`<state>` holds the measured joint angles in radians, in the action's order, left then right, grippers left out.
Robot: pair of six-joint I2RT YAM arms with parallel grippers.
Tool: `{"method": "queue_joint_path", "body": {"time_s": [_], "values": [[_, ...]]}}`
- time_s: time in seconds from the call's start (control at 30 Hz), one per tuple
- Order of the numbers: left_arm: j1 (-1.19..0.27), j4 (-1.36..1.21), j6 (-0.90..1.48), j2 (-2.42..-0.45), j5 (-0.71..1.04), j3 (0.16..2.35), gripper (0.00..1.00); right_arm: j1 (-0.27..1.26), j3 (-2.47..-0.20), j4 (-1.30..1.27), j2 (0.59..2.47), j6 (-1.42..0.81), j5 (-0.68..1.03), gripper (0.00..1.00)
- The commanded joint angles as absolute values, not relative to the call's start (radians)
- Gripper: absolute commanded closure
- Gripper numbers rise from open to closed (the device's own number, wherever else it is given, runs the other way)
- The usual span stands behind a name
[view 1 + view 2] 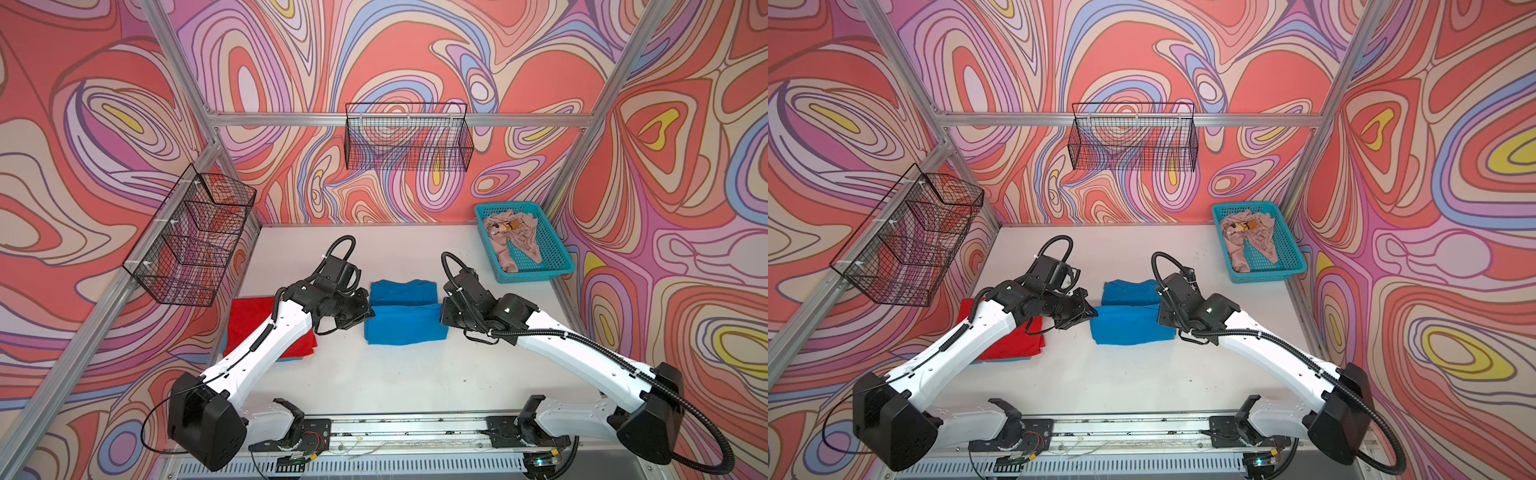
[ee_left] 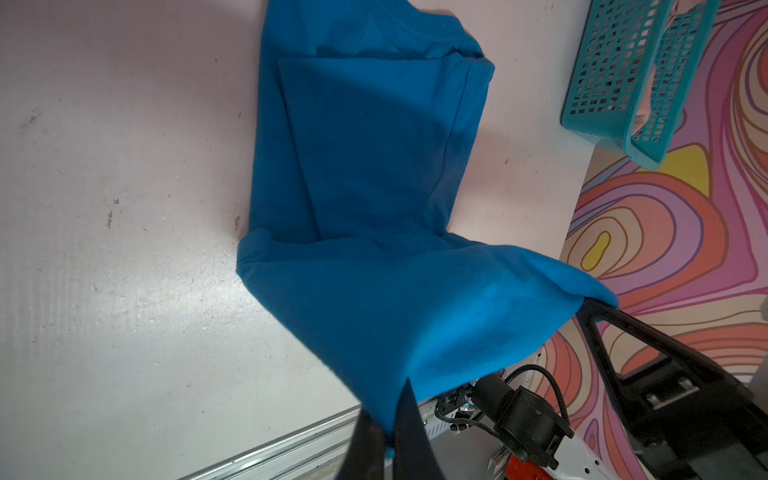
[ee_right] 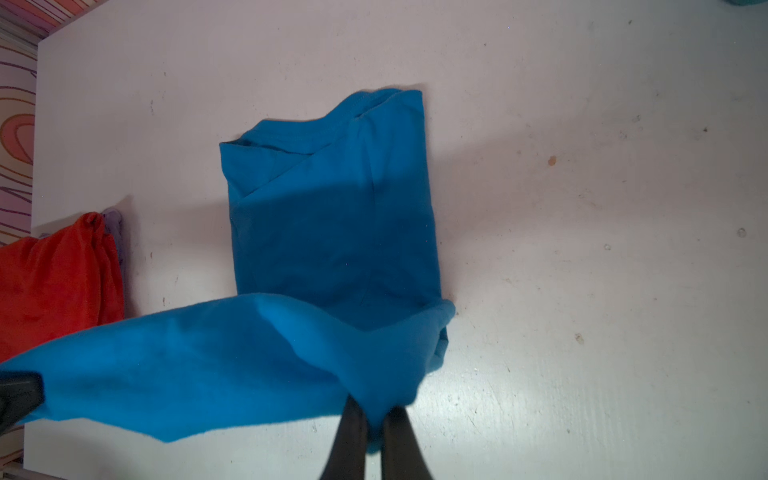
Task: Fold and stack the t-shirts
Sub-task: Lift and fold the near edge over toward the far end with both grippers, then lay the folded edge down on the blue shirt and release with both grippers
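- Your left tool [image 2: 386,413] is clamped shut on one corner of the blue shirt [image 1: 401,322], mid-frame.
- Your right tool [image 3: 374,411] pinches the opposite corner, with the hem raised off the tabletop [image 1: 415,374].

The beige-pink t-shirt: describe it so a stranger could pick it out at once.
Start at the white table and go to its far right corner, where a turquoise mesh basket stands. The beige-pink t-shirt lies crumpled inside it. Unlike the blue t-shirt and the red t-shirt out on the table, it alone is pale and bears an orange-black print.
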<state>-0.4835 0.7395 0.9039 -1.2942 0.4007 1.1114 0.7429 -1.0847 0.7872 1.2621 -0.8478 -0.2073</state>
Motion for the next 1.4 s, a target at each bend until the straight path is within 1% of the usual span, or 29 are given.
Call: {"method": "queue_joint_path", "body": {"time_s": [0.0, 0.63, 1.03, 1.37], "values": [[-0.466, 0.720, 0.878, -1.321, 0.409, 1.147, 1.00, 0.710, -1.120, 0.753, 1.283, -0.801, -0.183, 1.00], [-0.381, 0.701, 0.827, -1.513, 0.437, 1.271, 1.00, 0.577, -1.194, 0.613, 1.451, -0.700, -0.039, 1.00], [-0.341, 0.664, 0.825, -1.651, 0.453, 1.344, 1.00, 0.517, -1.234, 0.536, 1.567, -0.663, 0.012, 1.00], [-0.318, 0.657, 0.805, -1.783, 0.443, 1.426, 1.00, 0.460, -1.222, 0.444, 1.667, -0.647, 0.075, 1.00]]}}
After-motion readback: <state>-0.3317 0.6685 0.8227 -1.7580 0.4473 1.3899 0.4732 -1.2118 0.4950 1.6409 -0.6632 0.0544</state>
